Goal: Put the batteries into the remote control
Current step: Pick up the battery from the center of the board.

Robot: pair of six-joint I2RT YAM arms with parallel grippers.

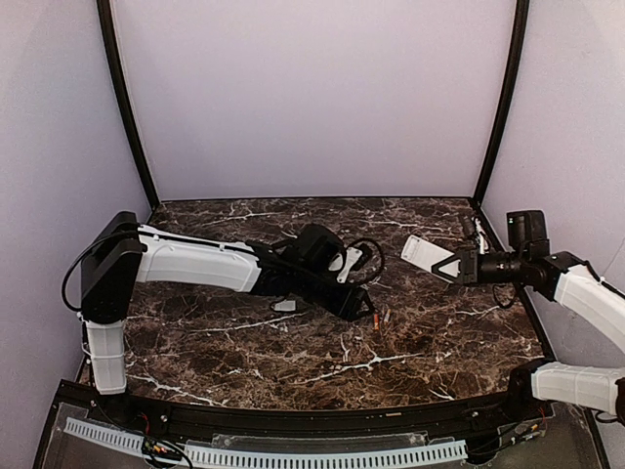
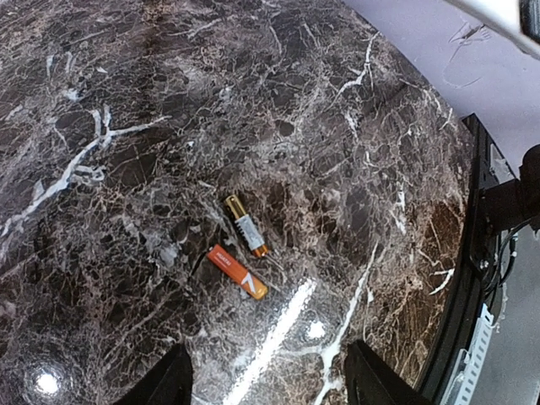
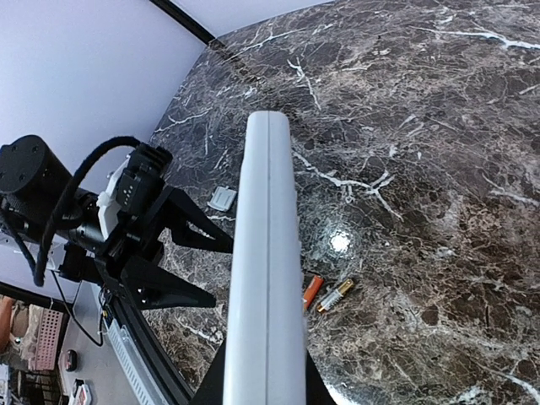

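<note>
The remote control (image 3: 264, 270) shows only its narrow edge, cut off below; the batteries' (image 2: 237, 272) print is unreadable.

- The table (image 2: 126, 101) looks like dark veined marble, smooth and glossy, with light glints low in the frame.
- The orange battery (image 2: 237, 272) has a shiny wrap; the second battery (image 2: 245, 225) has a gold and silver metallic sheen.
- The remote control (image 3: 264, 253) is smooth, matt light-grey plastic.

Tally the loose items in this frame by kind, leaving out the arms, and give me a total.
2 batteries: orange battery, silver-and-gold battery
1 remote control
1 small white flat piece
Total: 4
</note>
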